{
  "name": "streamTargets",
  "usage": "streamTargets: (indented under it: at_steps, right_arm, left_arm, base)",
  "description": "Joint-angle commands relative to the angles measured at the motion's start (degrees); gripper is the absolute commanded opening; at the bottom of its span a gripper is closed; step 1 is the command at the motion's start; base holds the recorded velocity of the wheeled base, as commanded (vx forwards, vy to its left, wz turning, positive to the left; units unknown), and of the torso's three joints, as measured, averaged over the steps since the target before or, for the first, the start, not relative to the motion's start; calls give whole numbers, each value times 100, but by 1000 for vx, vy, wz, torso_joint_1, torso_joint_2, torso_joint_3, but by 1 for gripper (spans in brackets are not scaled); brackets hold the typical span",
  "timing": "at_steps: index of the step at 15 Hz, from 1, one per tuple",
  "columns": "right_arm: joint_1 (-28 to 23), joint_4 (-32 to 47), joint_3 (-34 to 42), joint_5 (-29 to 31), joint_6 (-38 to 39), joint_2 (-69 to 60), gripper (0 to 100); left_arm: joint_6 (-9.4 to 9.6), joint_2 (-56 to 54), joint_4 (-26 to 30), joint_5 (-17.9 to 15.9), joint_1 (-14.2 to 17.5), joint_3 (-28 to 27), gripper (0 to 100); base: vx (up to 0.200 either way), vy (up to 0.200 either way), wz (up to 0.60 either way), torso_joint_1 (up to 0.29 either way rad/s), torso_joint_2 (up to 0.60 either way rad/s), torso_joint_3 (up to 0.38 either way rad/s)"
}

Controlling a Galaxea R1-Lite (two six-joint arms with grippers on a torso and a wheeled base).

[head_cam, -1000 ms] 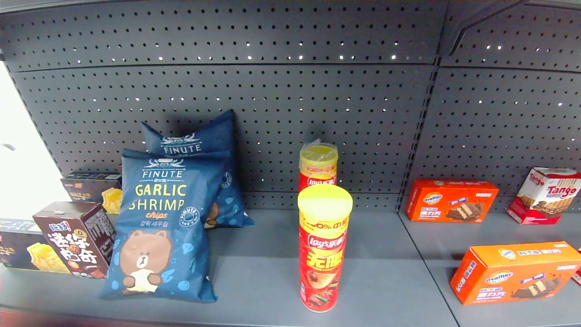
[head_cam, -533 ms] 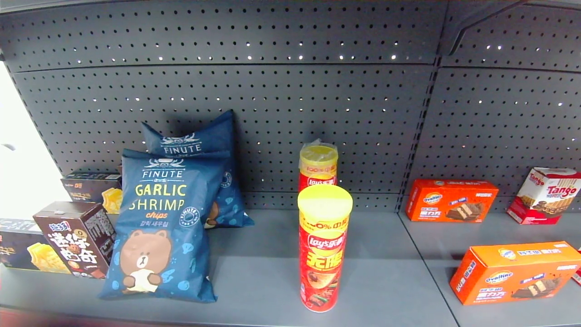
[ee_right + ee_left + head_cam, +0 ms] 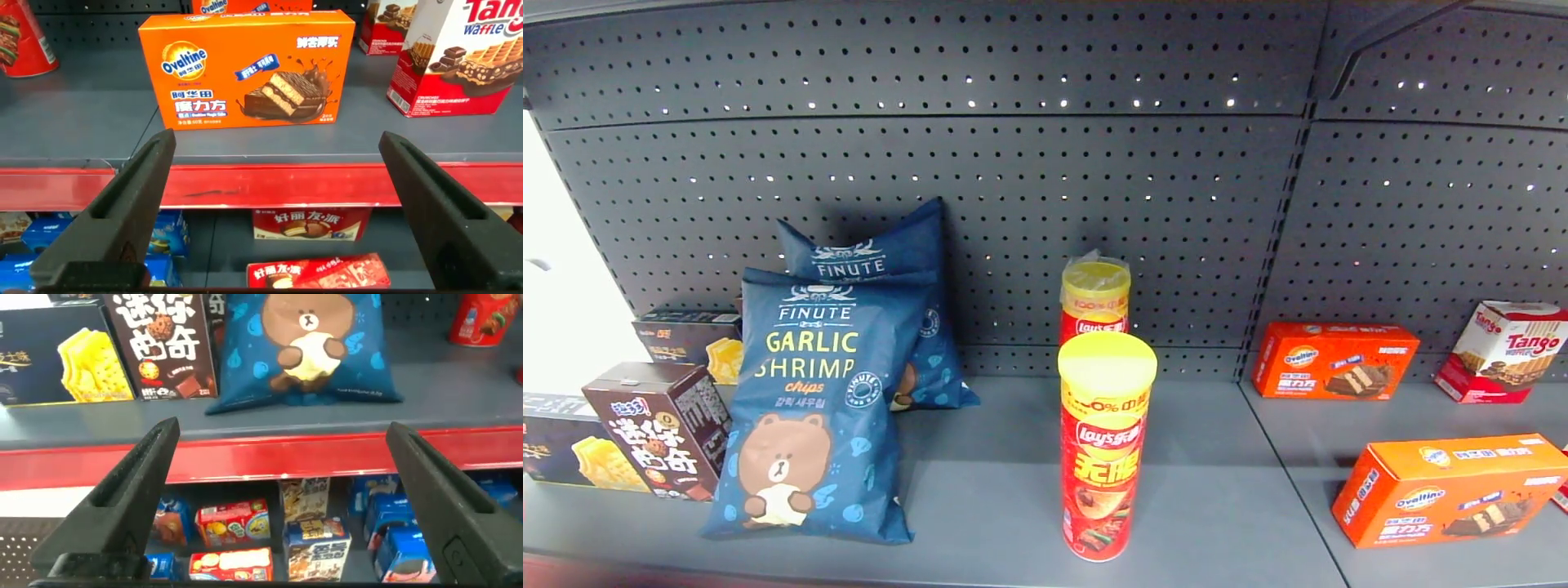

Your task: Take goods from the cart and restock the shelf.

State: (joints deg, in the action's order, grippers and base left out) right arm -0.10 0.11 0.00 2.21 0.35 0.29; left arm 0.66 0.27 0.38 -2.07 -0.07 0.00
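Nothing has moved in the last sec: goods on the shelf (image 3: 1013, 498) sit as before, so no restock step looks under way yet. L gripper (image 3: 282, 429) hangs empty, jaws wide apart, just in front of the shelf's red edge, facing the chip bag (image 3: 302, 343). R gripper (image 3: 276, 137) is also spread & empty, facing the orange box (image 3: 245, 65). Red can (image 3: 1104, 449) stands at mid-shelf front w/ a 2nd can (image 3: 1095, 298) behind; both may block placing there.
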Motion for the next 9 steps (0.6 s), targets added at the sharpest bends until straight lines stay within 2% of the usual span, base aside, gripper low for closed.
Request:
streamTargets:
  at_steps: [1,9]
  right_arm:
    - [1,-2,0,-1,0,6,100]
    - [1,-2,0,-89,-18,6,100]
  left_arm:
    - [-57,-27,-3,128,-1,0,100]
    - [-31,-27,-20,119,-1,0,100]
  base:
    - [0,0,0,0,0,0]
    - [0,0,0,0,0,0]
